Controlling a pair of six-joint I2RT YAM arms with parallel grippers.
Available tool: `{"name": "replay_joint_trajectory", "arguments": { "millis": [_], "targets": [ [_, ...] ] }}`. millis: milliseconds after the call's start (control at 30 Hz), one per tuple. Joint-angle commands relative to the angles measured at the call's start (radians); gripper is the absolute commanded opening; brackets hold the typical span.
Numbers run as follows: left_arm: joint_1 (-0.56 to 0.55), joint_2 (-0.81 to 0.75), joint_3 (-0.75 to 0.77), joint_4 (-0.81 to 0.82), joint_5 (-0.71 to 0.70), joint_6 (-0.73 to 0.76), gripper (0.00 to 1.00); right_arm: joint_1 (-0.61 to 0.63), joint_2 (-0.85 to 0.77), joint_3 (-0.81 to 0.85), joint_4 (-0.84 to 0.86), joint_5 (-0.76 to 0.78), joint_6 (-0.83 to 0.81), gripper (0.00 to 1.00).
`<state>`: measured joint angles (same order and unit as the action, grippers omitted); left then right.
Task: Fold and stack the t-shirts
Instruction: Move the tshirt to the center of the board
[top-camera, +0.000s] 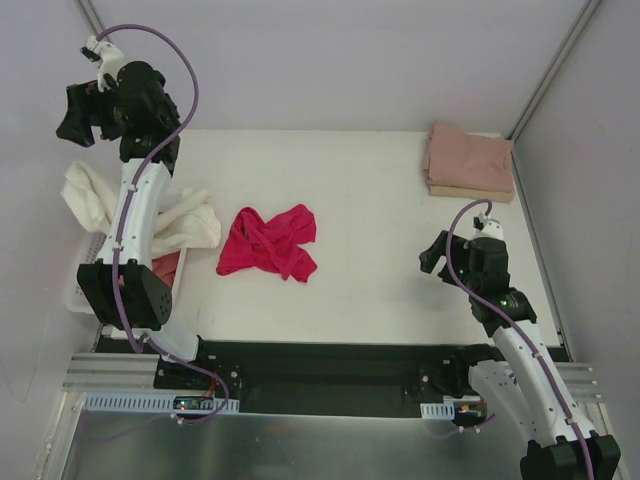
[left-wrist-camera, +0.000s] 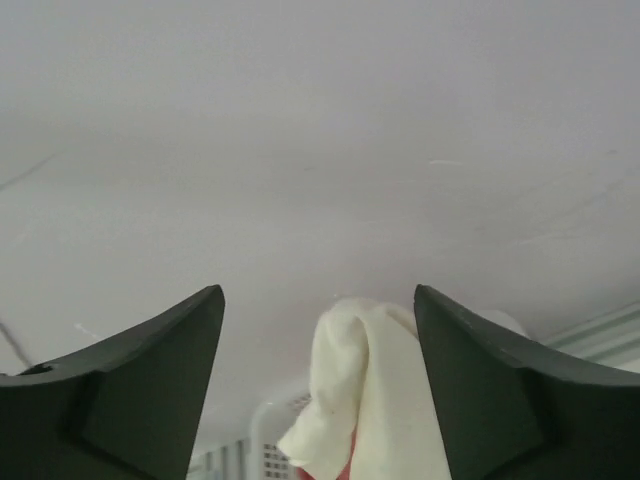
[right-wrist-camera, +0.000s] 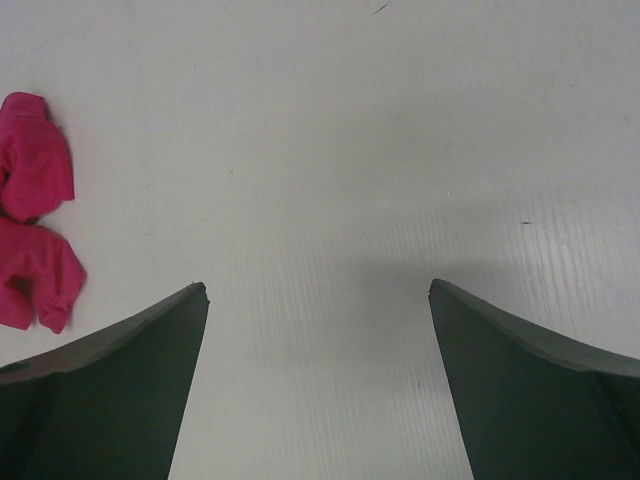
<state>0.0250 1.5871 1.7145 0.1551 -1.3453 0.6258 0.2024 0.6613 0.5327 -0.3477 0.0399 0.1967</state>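
Top external shows the crimson t-shirt (top-camera: 268, 243) crumpled mid-frame; my left gripper (top-camera: 75, 115), upper left, and right gripper (top-camera: 432, 255), mid-right, are both spread, empty. Pinching a bunched fold, not an edge, could tangle it worse.

**Arm hardware: appearance notes**

Left arm (top-camera: 135, 215): white moulded link shells alternate with matte black, blocky joint housings. The biggest is the black elbow housing (top-camera: 125, 290). A thin purple cable (top-camera: 190, 85) follows the shell, arcs free past the wrist and ends at a small white fitting (top-camera: 100, 46).

Left gripper (top-camera: 82, 115): all black from above. In the wrist view its two fingers (left-wrist-camera: 130, 390) are dark grey-green wedges with smooth curved inner edges, narrowing to blunt tips.

Right arm (top-camera: 520, 350): same build, with white shells, black joints and its own purple cable (top-camera: 449, 250).

Right gripper (top-camera: 433, 256): black, with matching dark wedge fingers (right-wrist-camera: 110, 390).

Both black bases (top-camera: 185, 378) sit at the table's near edge.
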Motion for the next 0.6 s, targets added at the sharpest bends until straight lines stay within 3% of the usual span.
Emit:
{"name": "replay_joint_trajectory", "arguments": {
  "millis": [0,233,333,500,567],
  "targets": [
    [-0.08,-0.035,0.063,0.155,-0.094,0.1,0.99,0.011,-0.003,0.01,0.033,-0.015,-0.01,0.97],
    [-0.135,-0.01,0.102,0.23,-0.132,0.23,0.99,0.014,-0.014,0.007,0.036,-0.018,-0.006,0.97],
    [-0.256,0.005,0.117,0.264,-0.138,0.293,0.99,0.014,-0.012,0.006,0.036,-0.021,-0.006,0.97],
    [-0.642,0.097,0.175,0.29,-0.066,0.339,0.99,0.017,-0.009,0.009,0.038,-0.032,-0.005,0.97],
    [-0.741,0.158,0.221,0.268,-0.014,0.301,0.99,0.017,-0.014,0.01,0.03,-0.031,-0.005,0.97]
  ]
}}
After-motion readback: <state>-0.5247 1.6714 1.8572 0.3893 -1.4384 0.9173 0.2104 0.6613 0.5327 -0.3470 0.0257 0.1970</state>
